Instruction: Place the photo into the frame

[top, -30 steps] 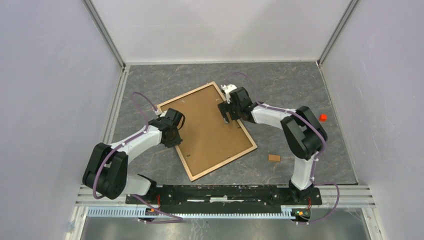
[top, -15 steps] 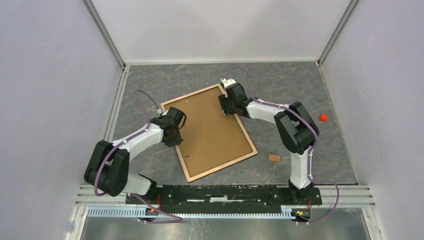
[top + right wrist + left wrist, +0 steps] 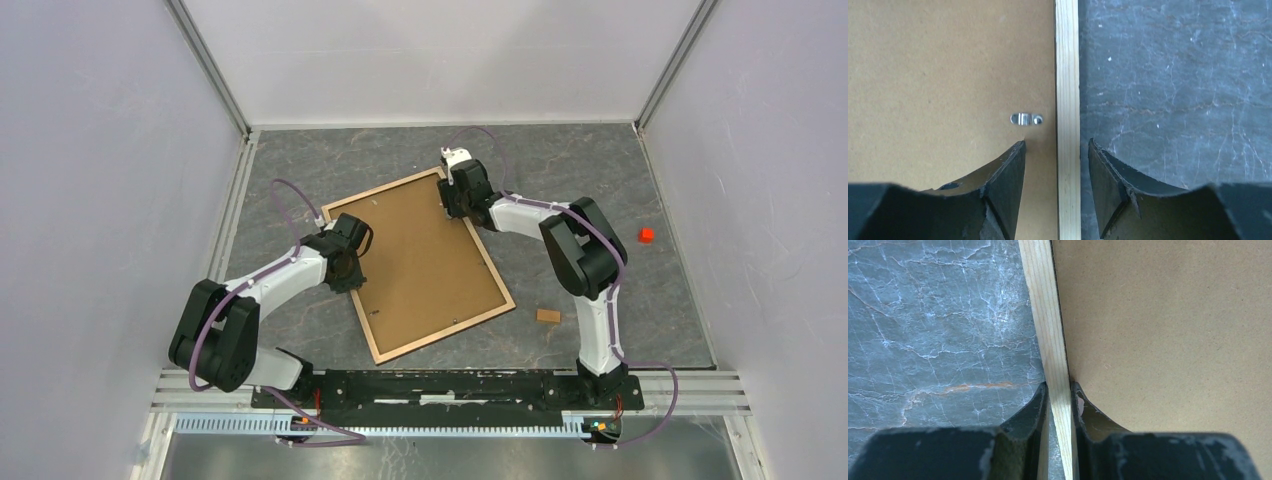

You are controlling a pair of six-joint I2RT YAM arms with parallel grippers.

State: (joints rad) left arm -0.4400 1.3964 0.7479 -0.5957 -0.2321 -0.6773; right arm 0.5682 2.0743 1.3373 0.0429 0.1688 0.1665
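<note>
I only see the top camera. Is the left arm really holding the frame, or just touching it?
Observer: Holding. The left jaws are shut on the frame rim, one finger on each side.
Operator: What about the right arm?
Observer: The right jaws are open. They straddle the rim with a gap on both sides.
Operator: What's next to them?
Observer: A small metal clip on the board, just beside the rim.

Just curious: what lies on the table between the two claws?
Top view: the brown backing board, seated in the frame, fills that stretch.
</note>
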